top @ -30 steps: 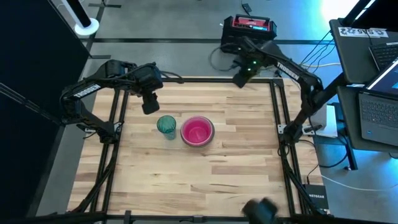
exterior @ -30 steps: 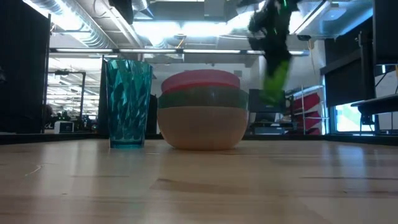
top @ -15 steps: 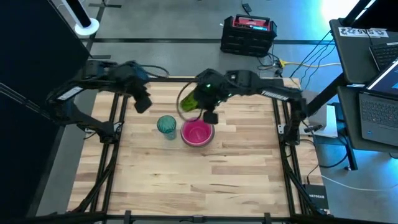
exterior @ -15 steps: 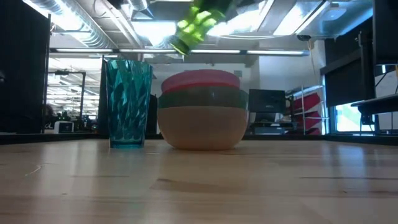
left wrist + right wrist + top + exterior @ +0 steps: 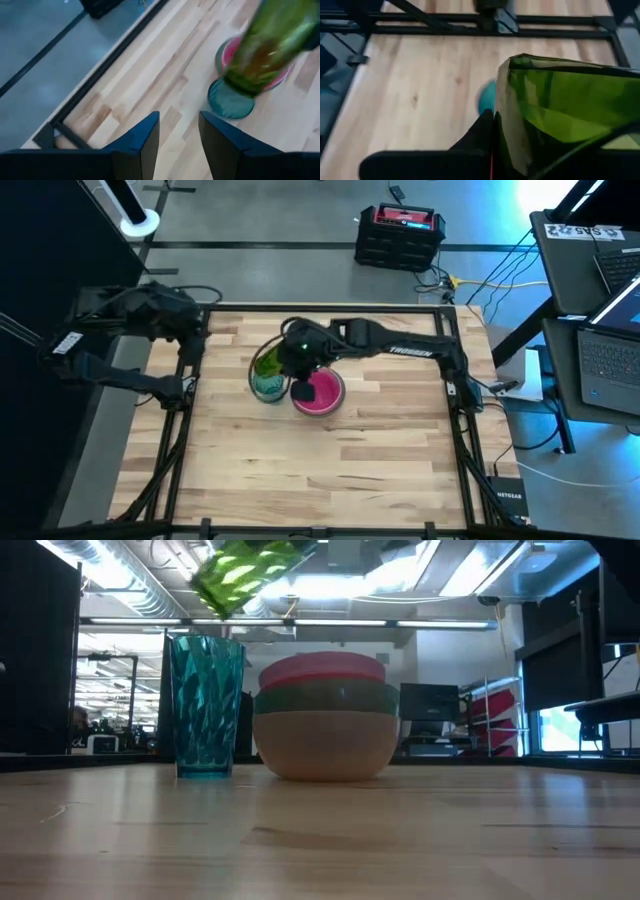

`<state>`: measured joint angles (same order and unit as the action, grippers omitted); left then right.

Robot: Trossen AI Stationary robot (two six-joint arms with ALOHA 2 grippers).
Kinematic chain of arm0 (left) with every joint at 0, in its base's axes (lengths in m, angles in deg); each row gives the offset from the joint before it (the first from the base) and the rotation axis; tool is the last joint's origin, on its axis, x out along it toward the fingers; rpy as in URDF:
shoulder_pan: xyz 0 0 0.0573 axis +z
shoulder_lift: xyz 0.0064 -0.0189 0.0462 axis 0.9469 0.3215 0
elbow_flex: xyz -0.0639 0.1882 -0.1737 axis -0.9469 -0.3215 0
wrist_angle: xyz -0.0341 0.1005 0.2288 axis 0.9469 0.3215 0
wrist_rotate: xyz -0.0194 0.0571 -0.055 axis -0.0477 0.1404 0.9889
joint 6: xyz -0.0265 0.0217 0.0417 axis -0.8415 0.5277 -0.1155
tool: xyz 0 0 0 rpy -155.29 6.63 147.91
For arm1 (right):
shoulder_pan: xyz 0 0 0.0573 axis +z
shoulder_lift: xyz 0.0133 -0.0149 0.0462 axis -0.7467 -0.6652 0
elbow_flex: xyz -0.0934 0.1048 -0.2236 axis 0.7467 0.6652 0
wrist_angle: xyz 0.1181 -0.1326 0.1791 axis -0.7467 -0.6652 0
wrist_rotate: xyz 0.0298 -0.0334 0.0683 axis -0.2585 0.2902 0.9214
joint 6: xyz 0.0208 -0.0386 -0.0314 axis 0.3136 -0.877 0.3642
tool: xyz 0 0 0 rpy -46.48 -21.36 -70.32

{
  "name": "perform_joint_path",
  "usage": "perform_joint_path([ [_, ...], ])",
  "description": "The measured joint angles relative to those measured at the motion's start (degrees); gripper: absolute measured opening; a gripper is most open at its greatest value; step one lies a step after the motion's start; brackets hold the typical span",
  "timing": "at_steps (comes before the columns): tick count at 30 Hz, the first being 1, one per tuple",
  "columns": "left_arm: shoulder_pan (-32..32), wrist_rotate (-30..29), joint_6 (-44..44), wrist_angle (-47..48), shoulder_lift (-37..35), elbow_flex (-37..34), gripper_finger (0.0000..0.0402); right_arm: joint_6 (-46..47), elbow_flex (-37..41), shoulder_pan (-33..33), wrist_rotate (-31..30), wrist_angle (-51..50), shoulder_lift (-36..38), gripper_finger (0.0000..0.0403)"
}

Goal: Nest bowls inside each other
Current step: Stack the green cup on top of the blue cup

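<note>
A stack of nested bowls (image 5: 325,720), pink over green over peach, rests on its base on the table's middle (image 5: 318,392). Left of it stands an upright teal faceted cup (image 5: 207,705) (image 5: 266,387). My right gripper (image 5: 292,370) is shut on a green faceted cup (image 5: 268,363), which hangs tilted above the teal cup (image 5: 245,570). My left gripper (image 5: 177,135) is open with nothing between its fingers, drawn back at the table's far left (image 5: 185,330). My right gripper holds the green cup by its side wall near the rim (image 5: 502,125). One finger (image 5: 480,135) lies against the wall's outside; the green plastic hides the other. The cup is lifted clear and tilted, above the teal cup.
Black frame rails (image 5: 180,370) run along the table's left and right sides. A black and red case (image 5: 400,230) sits on the floor beyond the far edge. Bare wood (image 5: 320,470) fills the near half of the table.
My right gripper has swung from the far right corner toward the table's left, carrying the green cup clear of the table until it hangs tilted over the teal cup. My left gripper has drawn back toward the table's left far corner, still open.
</note>
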<state>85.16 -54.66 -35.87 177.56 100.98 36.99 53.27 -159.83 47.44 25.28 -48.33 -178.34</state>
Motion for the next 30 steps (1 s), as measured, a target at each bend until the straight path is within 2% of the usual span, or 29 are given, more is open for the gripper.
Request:
perform_joint_path([
  [15,0.0,0.2,0.0,-0.2,-2.9,-11.1,0.0123,3.1,0.0,0.0,1.2,-1.1,-5.1,0.0],
  [30,0.0,0.2,0.0,-0.2,-4.4,-11.2,0.0123,3.3,0.0,-0.7,3.2,-0.6,-6.8,0.0001],
])
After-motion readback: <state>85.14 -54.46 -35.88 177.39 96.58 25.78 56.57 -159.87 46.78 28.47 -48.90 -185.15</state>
